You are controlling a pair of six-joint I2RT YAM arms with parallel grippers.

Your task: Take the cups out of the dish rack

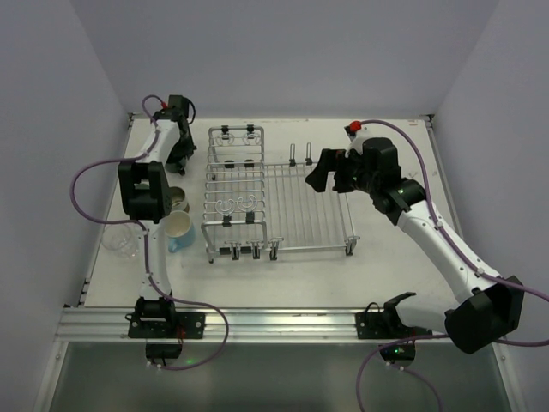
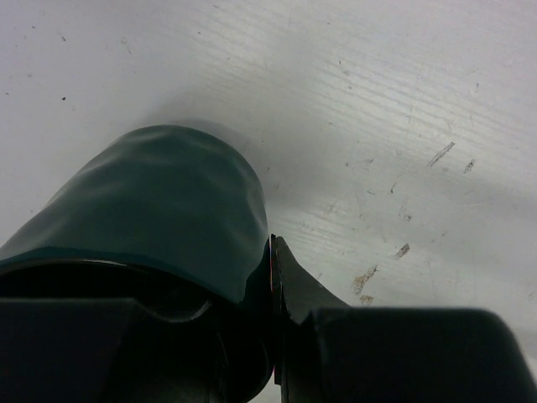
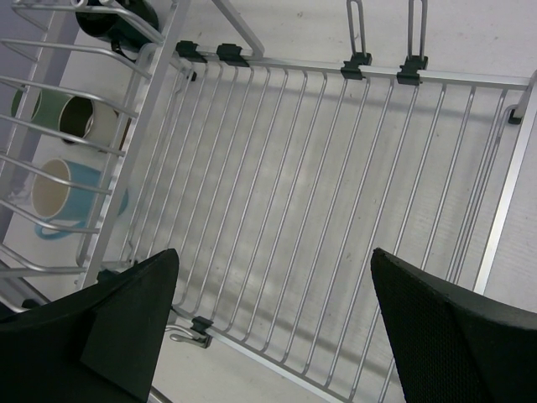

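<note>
The left arm (image 1: 141,189) reaches straight out from its base to the far left corner of the table (image 2: 377,101), elbow raised and wrist bent downward. The left gripper (image 2: 268,290) is clamped on the wall of the dark teal cup (image 2: 159,201), with 1 black finger pressed against the outside near the rim. The cup sits low over the table, left of the dish rack (image 1: 236,184), though whether its base touches the surface cannot be told. Its glaze is smooth and glossy and its body rounded. The white tabletop beneath is matte, flecked with small scuffs.

The right arm (image 1: 437,236) angles in from the right, its wrist over the flat grid section of the rack. The right gripper (image 3: 273,277) hangs there with its 2 broad black fingers spread wide, grasping nothing.

The rack is thin silver wire in straight parallel bars, with black clips at the joints and a taller raised section on its left side.

3 cups stand on the table left of the rack: the light-blue mug (image 1: 178,230) with a handle and a cream inside, the clear glass (image 1: 122,242) farther left, and — seen through the wires — the pale green cup (image 3: 29,101) just beside the dark teal cup (image 3: 88,117).
</note>
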